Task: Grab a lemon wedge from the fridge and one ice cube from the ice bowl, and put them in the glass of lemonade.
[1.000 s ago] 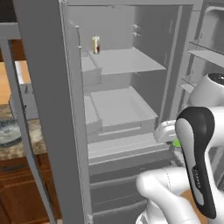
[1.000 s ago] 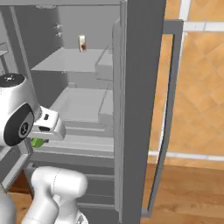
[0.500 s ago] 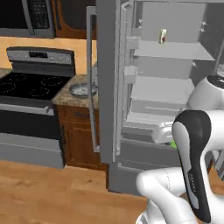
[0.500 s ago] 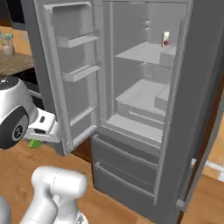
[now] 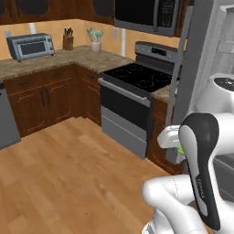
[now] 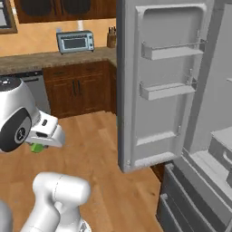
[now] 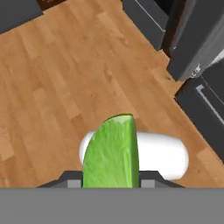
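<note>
**Ops:** Wedge status? Where is it?

**Arm:** Wedge (image 7: 111, 153) sits between my fingers, green cut face toward the hand camera, upright, curved edge on the left. Gripper (image 7: 111, 181) is clamped on it, jaws partway in, one on each side of the wedge. From the right base camera a bit of green wedge (image 6: 37, 147) pokes out under the gripper (image 6: 45, 136); from the left base camera a sliver of green (image 5: 181, 149) shows by the gripper (image 5: 169, 139).

**Ops:** Height? Over what?

**Arm:** Held up in the air over the wood floor (image 7: 57, 83). Nothing else touches the wedge.

**Ops:** Fridge?

**Arm:** Fridge (image 6: 199, 149) is on the right in the right base view, left door (image 6: 158, 86) swung open toward me, two door bins on its inner face. Bottom drawers (image 6: 186, 204) lie near the lower right. In the left base view the door's edge (image 5: 185, 82) stands right of the stove (image 5: 137, 98).

**Ops:** Anything else around?

**Arm:** Toaster (image 5: 31, 45) on the far left counter (image 5: 59, 59), knife block (image 5: 68, 42) and a utensil crock (image 5: 95, 45) further along it. Microwave (image 5: 148, 16) hangs above the stove. Dark wood cabinets (image 5: 50, 98) under the counter. Right base view also has the toaster (image 6: 75, 41) and knife block (image 6: 111, 40) on the far counter. Can't tell where the bowl or glass is.
</note>
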